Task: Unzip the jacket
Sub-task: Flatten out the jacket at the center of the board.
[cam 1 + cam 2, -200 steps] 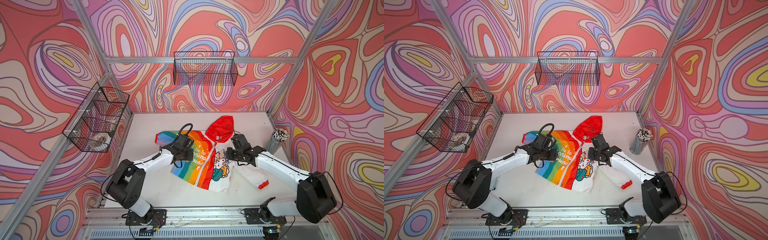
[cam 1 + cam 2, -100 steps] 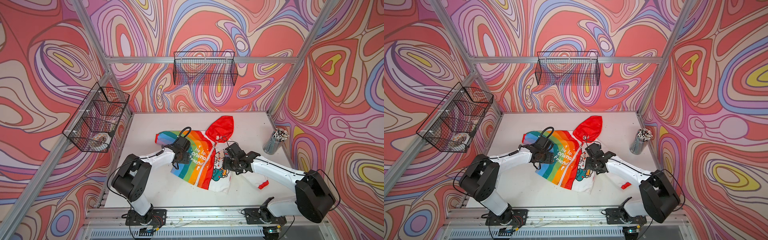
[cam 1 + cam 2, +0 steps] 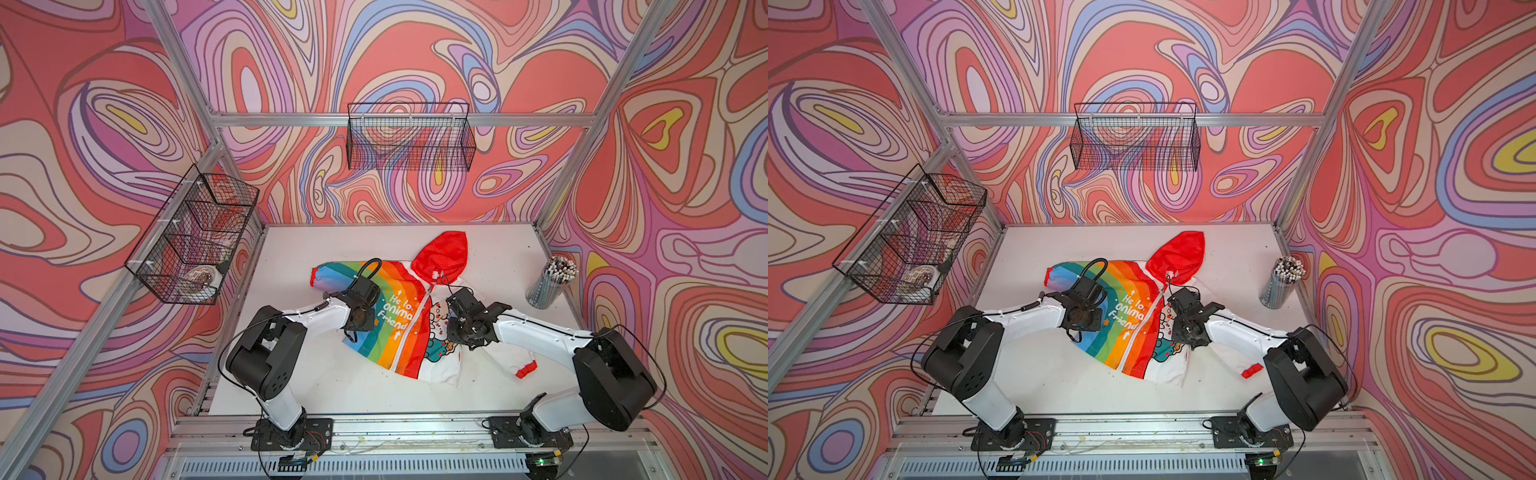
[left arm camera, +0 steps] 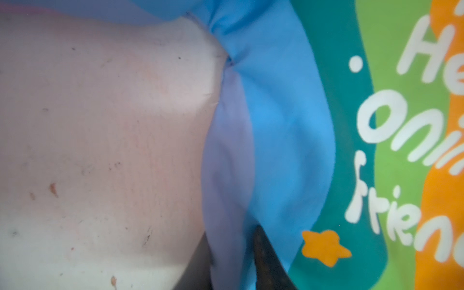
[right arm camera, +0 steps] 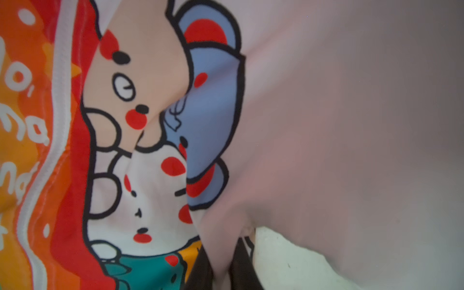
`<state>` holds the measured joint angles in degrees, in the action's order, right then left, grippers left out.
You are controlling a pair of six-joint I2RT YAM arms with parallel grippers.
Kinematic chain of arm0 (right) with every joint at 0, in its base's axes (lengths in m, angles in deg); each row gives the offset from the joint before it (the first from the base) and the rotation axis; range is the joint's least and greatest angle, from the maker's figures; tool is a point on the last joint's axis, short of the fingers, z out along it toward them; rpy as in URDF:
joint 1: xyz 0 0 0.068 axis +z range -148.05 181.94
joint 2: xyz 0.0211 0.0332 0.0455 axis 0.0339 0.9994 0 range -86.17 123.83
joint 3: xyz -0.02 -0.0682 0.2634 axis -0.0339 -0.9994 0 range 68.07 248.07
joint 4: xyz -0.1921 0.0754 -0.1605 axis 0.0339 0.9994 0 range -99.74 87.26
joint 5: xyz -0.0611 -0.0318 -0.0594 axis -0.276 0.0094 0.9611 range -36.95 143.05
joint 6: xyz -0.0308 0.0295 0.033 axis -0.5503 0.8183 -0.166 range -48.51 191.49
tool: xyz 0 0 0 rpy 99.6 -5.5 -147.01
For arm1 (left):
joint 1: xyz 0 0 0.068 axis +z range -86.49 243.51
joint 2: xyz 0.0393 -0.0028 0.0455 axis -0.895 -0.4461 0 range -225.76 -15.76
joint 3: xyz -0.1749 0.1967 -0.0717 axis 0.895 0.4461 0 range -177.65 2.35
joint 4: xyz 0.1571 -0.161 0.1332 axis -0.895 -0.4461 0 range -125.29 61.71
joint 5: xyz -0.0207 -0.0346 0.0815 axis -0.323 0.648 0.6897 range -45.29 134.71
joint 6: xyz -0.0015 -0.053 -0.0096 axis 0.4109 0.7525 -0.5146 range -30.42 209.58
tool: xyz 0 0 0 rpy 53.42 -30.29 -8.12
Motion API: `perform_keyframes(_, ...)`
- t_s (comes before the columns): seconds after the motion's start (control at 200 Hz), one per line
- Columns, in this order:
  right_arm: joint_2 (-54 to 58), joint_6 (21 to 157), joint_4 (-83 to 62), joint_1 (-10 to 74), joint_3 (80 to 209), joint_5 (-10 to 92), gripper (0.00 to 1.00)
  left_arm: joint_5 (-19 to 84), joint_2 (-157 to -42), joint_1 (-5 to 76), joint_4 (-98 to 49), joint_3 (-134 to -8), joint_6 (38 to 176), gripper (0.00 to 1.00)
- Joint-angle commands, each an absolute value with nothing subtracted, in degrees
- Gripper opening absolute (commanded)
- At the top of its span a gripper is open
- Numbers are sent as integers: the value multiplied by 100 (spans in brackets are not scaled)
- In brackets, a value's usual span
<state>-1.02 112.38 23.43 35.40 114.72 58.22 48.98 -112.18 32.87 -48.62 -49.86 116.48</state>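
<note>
A little jacket (image 3: 395, 316) lies flat near the middle of the white table (image 3: 316, 374). Its red hood (image 3: 442, 257) points to the back wall. One half has rainbow stripes with white words on it. The other half is white with cartoon animals (image 5: 140, 175). A white zipper (image 5: 59, 100) runs down between the two halves, and the part I can see is done up.

The left gripper (image 4: 231, 268) is down at the outer edge of the rainbow half, next to the blue stripe. Its two dark fingers (image 4: 266, 261) are squeezed together with a fold of pale purple cloth between them, so it is pinching the jacket.

The right gripper (image 5: 222, 268) is on the white half, just beside the animals. Its fingers (image 5: 242, 261) are close together too, with a bit of white cloth nipped between them.

A cup of pencils (image 3: 548, 282) stands by the right wall, well apart from the jacket. Two wire baskets (image 3: 409, 137) hang on the walls.
</note>
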Motion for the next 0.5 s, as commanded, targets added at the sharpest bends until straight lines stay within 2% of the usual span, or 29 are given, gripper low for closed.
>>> perform_keyframes(0.0, 61, 10960, 2391, 3485, 11750, 6134, 7, 4493, -11085, 3282, -4921, -4704, 11890, 4)
perform_keyframes(0.035, 120, 10870, 2405, 3415, 11811, 6156, 5, 4396, -10975, 3275, -4911, -4625, 11993, 0)
perform_keyframes(0.29, 474, 10191, 2257, 2425, 11924, 5811, 2, 4205, -10319, 2671, -5093, -4302, 12651, 0)
perform_keyframes(0.391, 550, 10061, 2328, 2375, 11961, 5902, 6, 4347, -10073, 2561, -5052, -4081, 12867, 23)
perform_keyframes(0.456, 434, 10011, 2333, 2383, 11948, 5859, 19, 4710, -9747, 2554, -5182, -3986, 12936, 40)
perform_keyframes(0.491, 248, 10006, 2280, 2382, 11901, 5801, 30, 4954, -9480, 2563, -5283, -3939, 12940, 49)
